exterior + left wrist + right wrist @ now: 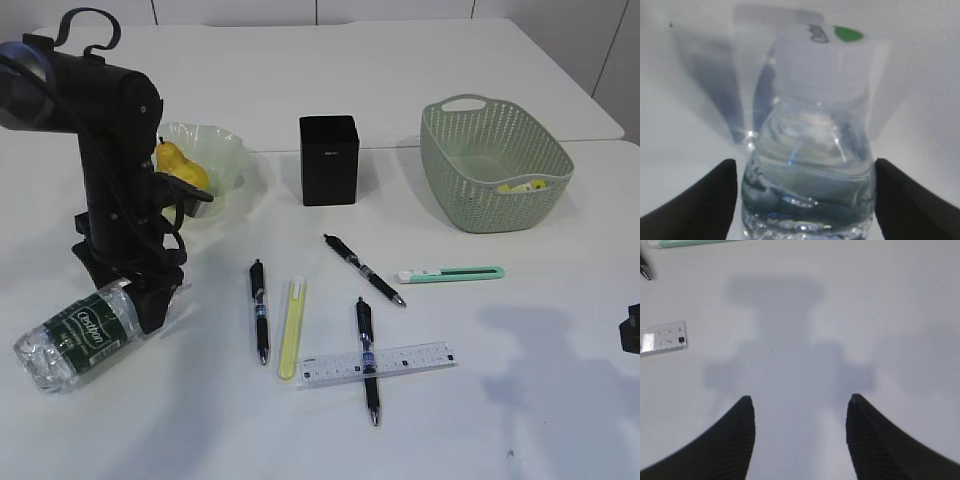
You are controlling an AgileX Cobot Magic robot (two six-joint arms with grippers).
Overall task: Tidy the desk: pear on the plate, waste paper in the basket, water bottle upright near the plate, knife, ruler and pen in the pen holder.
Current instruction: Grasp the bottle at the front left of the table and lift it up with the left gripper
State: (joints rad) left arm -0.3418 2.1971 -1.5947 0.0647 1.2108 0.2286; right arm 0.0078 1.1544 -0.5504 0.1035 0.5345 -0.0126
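The water bottle (78,338) lies on its side at the front left, white cap (822,57) pointing away from the wrist camera. My left gripper (150,303) (805,162) is open, one finger on each side of the bottle's shoulder; a thin gap shows on the left. The pear (180,165) sits on the plate (222,148). The waste paper (524,185) lies in the basket (495,165). Three pens (260,310) (365,270) (368,362), the ruler (400,360) (662,338) and the green-and-white knife (452,273) lie in front of the pen holder (328,160). My right gripper (800,398) hangs open over bare table.
A slim pale yellow stick (292,328) lies between the left pen and the ruler. One pen lies across the ruler. My left arm (115,170) stands in front of the plate. The right gripper (630,330) shows only at the right edge of the exterior view.
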